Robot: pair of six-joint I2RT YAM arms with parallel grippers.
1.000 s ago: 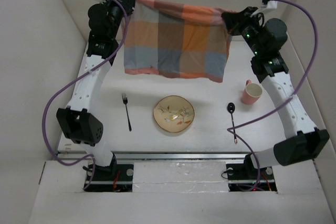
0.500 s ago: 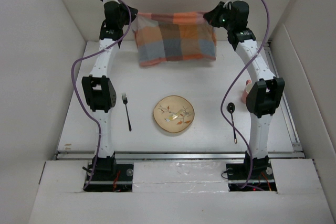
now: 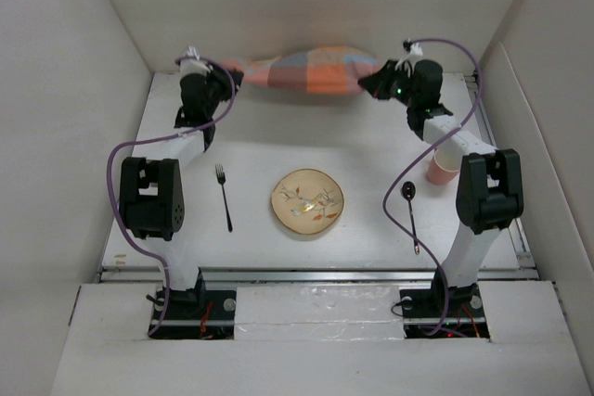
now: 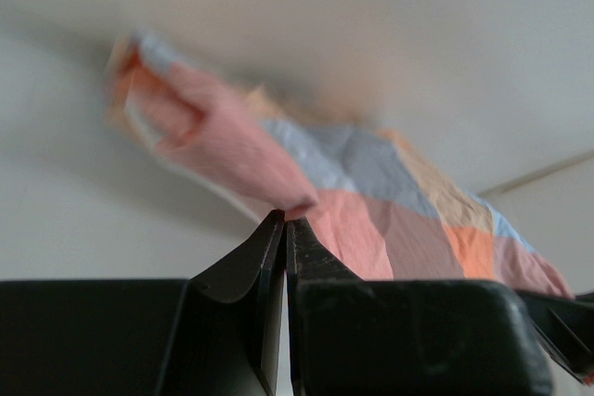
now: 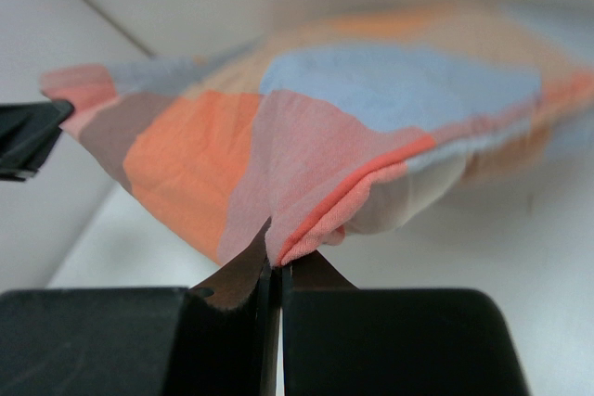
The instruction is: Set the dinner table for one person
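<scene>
The orange, grey and pink checked cloth [image 3: 306, 71] is stretched between my two grippers, low over the far end of the white dinner table [image 3: 278, 141]. My left gripper [image 3: 228, 82] is shut on its left corner [image 4: 278, 197]; its jaws meet with the fabric pinched at the tips [image 4: 285, 220]. My right gripper [image 3: 375, 81] is shut on the right corner, where the cloth [image 5: 306, 136] bunches at the fingertips [image 5: 277, 252]. A patterned plate [image 3: 307, 202] lies in the middle of the table, a fork [image 3: 224, 197] to its left, a black spoon [image 3: 410, 212] to its right and a pink cup [image 3: 444, 166] farther right.
White walls close the table on the left, back and right. A metal rail [image 3: 316, 274] runs along the near edge by the arm bases. Purple cables [image 3: 116, 187] loop beside both arms.
Both arms have swung the cloth away from the camera and down. It hung as a wide sheet above the table; now it lies low and foreshortened at the far end, near the back wall.
</scene>
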